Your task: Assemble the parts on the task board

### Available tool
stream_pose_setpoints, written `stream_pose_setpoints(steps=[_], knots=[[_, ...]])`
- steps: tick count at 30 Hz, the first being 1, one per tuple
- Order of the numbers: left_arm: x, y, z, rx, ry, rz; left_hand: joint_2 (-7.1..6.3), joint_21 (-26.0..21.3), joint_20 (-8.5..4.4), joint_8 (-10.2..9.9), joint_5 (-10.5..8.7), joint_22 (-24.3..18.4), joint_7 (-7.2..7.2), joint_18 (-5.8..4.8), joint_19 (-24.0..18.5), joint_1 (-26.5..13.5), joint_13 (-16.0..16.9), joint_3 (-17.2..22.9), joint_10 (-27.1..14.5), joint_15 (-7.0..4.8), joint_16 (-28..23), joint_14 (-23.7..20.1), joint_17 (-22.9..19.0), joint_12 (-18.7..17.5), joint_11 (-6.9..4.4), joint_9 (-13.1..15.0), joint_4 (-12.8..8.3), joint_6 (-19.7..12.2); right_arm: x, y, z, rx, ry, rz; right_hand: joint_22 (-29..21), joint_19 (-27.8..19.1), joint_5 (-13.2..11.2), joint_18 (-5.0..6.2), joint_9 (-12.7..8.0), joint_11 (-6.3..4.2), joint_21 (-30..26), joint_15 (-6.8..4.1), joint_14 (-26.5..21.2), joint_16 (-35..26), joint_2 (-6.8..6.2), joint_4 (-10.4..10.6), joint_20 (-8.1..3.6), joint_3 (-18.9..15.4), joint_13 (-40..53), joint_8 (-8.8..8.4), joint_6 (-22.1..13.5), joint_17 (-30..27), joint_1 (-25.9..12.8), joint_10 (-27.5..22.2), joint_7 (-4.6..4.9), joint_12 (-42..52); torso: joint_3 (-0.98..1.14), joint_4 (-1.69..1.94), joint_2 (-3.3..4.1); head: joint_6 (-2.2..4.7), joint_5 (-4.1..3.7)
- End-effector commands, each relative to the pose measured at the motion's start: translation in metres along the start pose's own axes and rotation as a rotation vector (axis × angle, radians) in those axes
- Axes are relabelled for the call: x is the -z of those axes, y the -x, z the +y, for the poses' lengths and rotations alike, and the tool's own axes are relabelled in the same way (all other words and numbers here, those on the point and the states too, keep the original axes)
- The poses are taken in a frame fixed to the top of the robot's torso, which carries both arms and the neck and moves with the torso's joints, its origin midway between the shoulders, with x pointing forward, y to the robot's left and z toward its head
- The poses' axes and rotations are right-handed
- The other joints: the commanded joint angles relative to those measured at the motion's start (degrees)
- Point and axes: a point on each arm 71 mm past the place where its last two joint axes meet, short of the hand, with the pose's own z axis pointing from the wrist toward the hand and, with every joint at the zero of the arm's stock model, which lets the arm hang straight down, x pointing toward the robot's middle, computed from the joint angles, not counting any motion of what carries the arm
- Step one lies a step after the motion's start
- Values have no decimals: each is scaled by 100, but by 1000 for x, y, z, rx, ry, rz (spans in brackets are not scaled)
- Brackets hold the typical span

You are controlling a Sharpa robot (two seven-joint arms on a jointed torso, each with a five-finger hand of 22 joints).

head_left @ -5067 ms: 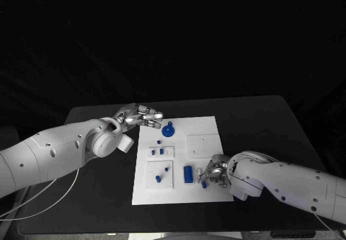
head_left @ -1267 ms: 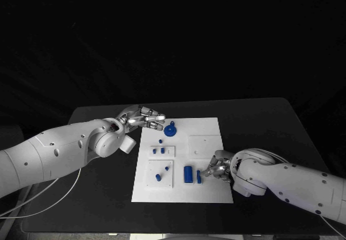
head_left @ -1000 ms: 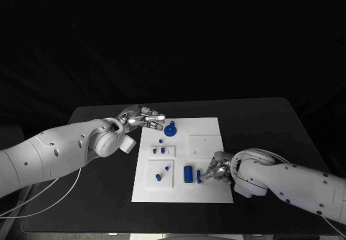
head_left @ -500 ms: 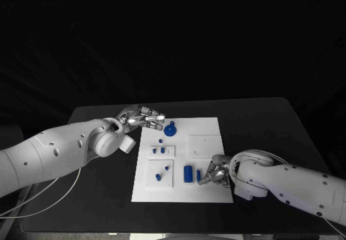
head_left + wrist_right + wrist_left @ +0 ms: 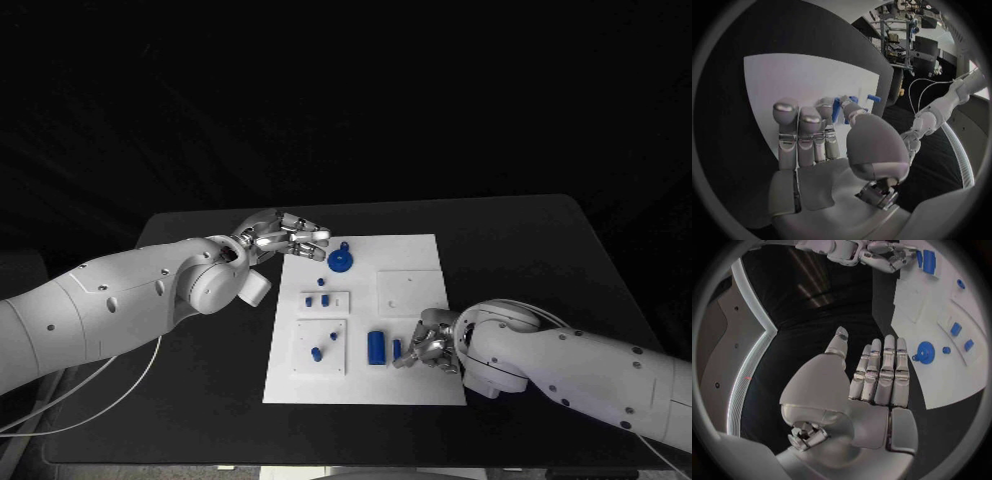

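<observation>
Head view. Task board [image 5: 411, 385]: white plate at the middle of the black table [image 5: 548, 250]. Blue parts on it: round disc with a small tab [image 5: 340, 262] near the far left edge; two small pieces [image 5: 317, 299] on a raised white block below the disc; two more small pieces [image 5: 323, 347] on a second block nearer the robot; upright cylinder [image 5: 376, 347] right of that block; slim blue piece [image 5: 398, 351] just beside the cylinder. Left hand [image 5: 286, 236]: at the board's far left corner, just beside the disc, fingers extended and close together, nothing between them. Right hand [image 5: 430, 345]: at the board's near right part, fingertips at the slim blue piece; whether they clamp it cannot be told here.

Left wrist view. Left hand [image 5: 870, 382]: palm flat, fingers straight and side by side, thumb set apart, holding nothing. Disc [image 5: 924, 352] lies just past the fingertips on the board [image 5: 954, 382]. Right hand [image 5: 879, 252] seen far off at the board's other end, beside the cylinder [image 5: 929, 261].

Right wrist view. Right hand [image 5: 826, 150]: fingers together, thumb closed toward them, slim blue piece [image 5: 837, 110] resting on the board [image 5: 792, 80] beside the fingertips, not pinched.
</observation>
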Motion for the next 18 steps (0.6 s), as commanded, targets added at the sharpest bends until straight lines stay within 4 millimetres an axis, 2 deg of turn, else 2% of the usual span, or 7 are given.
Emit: stream_pose_setpoints(steps=[1,7,9,15,18], knots=[[0,-2,-1,2,-9,16,47,-10,1,27,26,-7,-10,18,-24,-23,9,-10,-53,13,-20,-45,6,-9,-3,4,33,-13,-3,1,-1,16,-7,-27,541,94,-11,-47,7,-26,33,-46,10,0,110,-65,-26,15,10,-19,24,11,6,5,-6,-12,-2,1,0,-6,0],[0,-2,-1,2,-8,16,47,-10,1,27,26,-7,-10,18,-24,-23,9,-10,-53,13,-20,-45,6,-9,-3,4,33,-13,-6,0,-3,26,-19,-31,541,93,-10,-51,12,-38,34,-52,11,-5,188,-199,-32,147,15,-18,31,13,88,2,-22,-20,-1,0,-3,-11,4],[0,-2,-1,2,-8,16,47,-10,1,27,26,-7,-10,18,-24,-23,9,-10,-53,13,-20,-45,6,-9,-3,4,33,-13,-7,-1,-3,31,-21,-27,540,89,-10,-59,25,-29,31,-51,14,-11,209,-422,-33,291,30,-19,42,16,-45,5,-18,-26,-3,0,-2,-8,3],[0,-2,-1,2,-7,16,47,-10,1,27,26,-7,-10,18,-24,-23,9,-10,-53,13,-20,-45,6,-9,-3,4,33,-13,-8,-1,-4,32,-27,-20,539,88,-4,-53,39,-32,31,-46,13,-20,189,-481,-26,302,34,-19,35,8,-79,1,-18,-28,0,-3,-2,-5,4],[0,-2,-1,2,-8,16,47,-10,1,27,26,-7,-10,18,-24,-23,9,-10,-53,13,-20,-45,6,-9,-3,4,33,-13,-8,-2,-5,11,-25,-14,535,86,12,-45,57,-24,13,-39,14,-24,130,-437,-15,307,25,-21,20,-4,-174,-10,-15,-36,3,-2,-1,1,0]])
